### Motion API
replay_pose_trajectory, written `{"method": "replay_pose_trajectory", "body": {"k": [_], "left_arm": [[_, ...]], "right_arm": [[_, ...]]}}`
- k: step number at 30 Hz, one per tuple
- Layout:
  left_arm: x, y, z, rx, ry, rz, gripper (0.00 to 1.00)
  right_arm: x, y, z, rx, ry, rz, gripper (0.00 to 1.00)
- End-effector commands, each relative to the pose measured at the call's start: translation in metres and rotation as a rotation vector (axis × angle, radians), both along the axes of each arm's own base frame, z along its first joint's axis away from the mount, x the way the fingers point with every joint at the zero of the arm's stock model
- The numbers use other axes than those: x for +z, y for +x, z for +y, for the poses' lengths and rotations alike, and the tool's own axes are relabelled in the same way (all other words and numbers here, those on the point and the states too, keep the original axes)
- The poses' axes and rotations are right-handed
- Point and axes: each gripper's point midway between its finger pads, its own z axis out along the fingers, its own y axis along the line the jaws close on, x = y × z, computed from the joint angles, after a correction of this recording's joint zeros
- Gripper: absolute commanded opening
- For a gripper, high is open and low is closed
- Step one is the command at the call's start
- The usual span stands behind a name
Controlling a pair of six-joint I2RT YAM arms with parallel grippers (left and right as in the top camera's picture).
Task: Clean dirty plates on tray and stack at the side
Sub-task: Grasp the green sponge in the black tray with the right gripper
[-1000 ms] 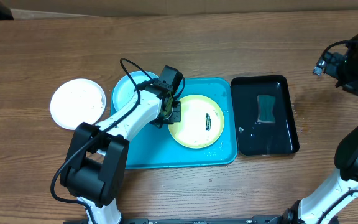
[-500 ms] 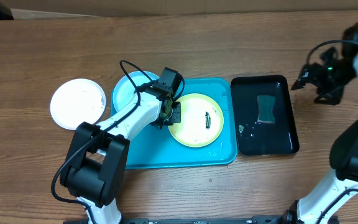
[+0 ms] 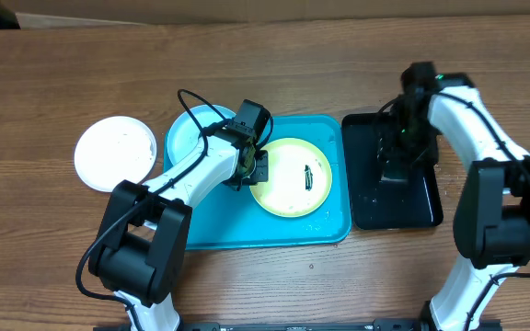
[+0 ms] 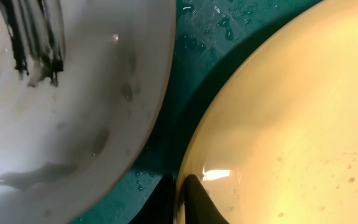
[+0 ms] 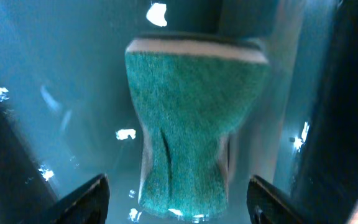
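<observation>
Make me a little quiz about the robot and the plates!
1. What lies just in front of the right gripper? A sponge, B cup, C spoon.
2. True or false: the yellow plate has a dark smear.
3. Fill in: the ___ plate lies apart from the tray.
Key: 1 A. 2 true. 3 white; the white plate is on the table.

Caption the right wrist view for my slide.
Open right gripper poised above the green sponge lying in the wet black tray.
</observation>
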Motion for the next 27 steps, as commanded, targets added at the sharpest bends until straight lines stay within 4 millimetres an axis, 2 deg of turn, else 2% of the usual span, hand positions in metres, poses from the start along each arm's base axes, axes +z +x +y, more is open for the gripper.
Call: {"method": "replay_pose_trajectory", "body": {"k": [1,5,22,24,27], "left_arm": [[-0.006,-0.004,0.001,-0.014,0.000,0.019,0.10],[-0.006,-0.004,0.001,-0.014,0.000,0.019,0.10],[-0.006,-0.004,0.001,-0.014,0.000,0.019,0.10],[-0.006,-0.004,0.001,-0.014,0.000,0.019,0.10],[-0.006,-0.004,0.001,-0.014,0.000,0.019,0.10]], "right_arm": [[-0.007,-0.001,-0.008,0.024,-0.075,-0.022,0.70],[-0.010,0.001,-0.007,0.023,-0.074,-0.035,0.56],[-0.010,0.015,-0.004,-0.010,-0.057,-0.091,0.55],[-0.010,0.014,-0.002,-0.009,-0.047,-0.087,0.52],[-0.013,0.010,-0.002,-0.009,-0.048,-0.078,0.42]]}}
